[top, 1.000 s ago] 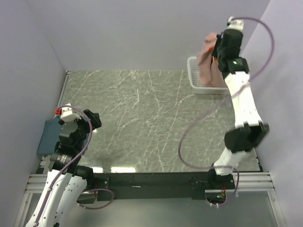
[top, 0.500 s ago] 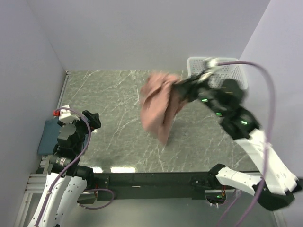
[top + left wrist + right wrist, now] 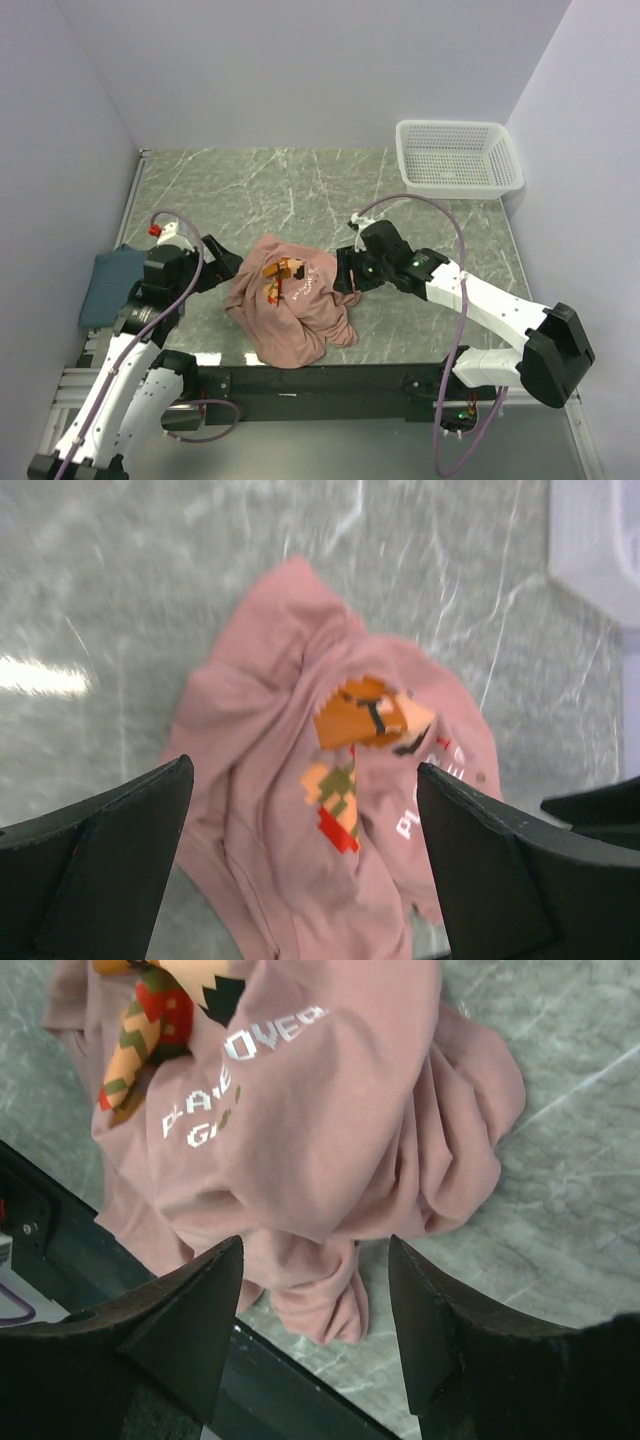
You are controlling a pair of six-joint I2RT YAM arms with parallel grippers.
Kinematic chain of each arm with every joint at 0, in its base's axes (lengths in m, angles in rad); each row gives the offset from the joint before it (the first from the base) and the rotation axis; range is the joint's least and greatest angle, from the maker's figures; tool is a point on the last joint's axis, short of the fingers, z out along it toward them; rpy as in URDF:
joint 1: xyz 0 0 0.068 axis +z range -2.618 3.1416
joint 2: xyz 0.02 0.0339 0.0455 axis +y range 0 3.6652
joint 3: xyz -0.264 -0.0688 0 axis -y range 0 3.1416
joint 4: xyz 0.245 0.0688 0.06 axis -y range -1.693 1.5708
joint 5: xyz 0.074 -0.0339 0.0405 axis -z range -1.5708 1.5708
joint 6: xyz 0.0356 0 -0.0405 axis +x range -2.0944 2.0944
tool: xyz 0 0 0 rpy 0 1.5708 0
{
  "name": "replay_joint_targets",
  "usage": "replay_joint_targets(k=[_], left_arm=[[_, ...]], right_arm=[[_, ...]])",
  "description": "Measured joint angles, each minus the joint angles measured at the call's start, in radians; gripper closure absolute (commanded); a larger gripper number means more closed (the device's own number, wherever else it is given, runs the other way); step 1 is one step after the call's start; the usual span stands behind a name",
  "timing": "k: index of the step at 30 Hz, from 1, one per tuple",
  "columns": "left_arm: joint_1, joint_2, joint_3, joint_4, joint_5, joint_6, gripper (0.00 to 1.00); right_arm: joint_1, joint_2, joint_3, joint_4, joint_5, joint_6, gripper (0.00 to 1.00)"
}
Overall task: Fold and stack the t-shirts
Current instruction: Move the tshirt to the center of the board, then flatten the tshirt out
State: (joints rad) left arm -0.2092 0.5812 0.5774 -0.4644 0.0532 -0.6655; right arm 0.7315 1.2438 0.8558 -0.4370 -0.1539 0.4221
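Note:
The salmon-pink t-shirt point(image 3: 290, 312) lies crumpled on the marble table near its front edge, its pixel print and white lettering facing up. It also shows in the left wrist view point(image 3: 330, 810) and the right wrist view point(image 3: 330, 1110). My right gripper point(image 3: 345, 276) point(image 3: 315, 1242) hovers at the shirt's right side, open, with nothing between its fingers. At the shirt's left side my left gripper point(image 3: 226, 268) point(image 3: 303, 770) points toward it, wide open and empty. The dark teal-blue t-shirt point(image 3: 108, 285) lies folded at the table's far left edge, behind the left arm.
A white mesh basket point(image 3: 457, 186) stands at the back right corner with nothing showing in it. The black front rail point(image 3: 320, 380) runs just below the pink shirt. Walls close in the table on the left, back and right.
My right arm swung the pink shirt from over the basket down to the front middle of the table and let it go, its jaws opening. The left gripper moved right toward the shirt.

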Motion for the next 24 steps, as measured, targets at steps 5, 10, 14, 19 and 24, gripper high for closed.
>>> replay_joint_targets(k=[5,10,14,19,24], left_arm=[[-0.010,0.124,-0.025,-0.028,0.062,-0.084,0.01],[-0.060,0.235,-0.078,-0.012,0.063,-0.169,0.07],[-0.123,0.340,-0.111,0.058,0.047,-0.227,0.17],[-0.186,0.493,-0.131,0.133,0.005,-0.291,0.27],[-0.192,0.544,-0.116,0.162,-0.095,-0.347,0.39]], right_arm=[[0.000,0.002,-0.071,0.081,0.004,0.003,0.27],[-0.004,0.070,-0.099,0.093,0.021,0.004,0.27],[-0.038,0.077,-0.126,0.139,0.017,0.010,0.28],[-0.181,0.045,-0.219,0.223,-0.089,0.032,0.29],[-0.278,0.064,-0.261,0.280,-0.217,0.053,0.29]])
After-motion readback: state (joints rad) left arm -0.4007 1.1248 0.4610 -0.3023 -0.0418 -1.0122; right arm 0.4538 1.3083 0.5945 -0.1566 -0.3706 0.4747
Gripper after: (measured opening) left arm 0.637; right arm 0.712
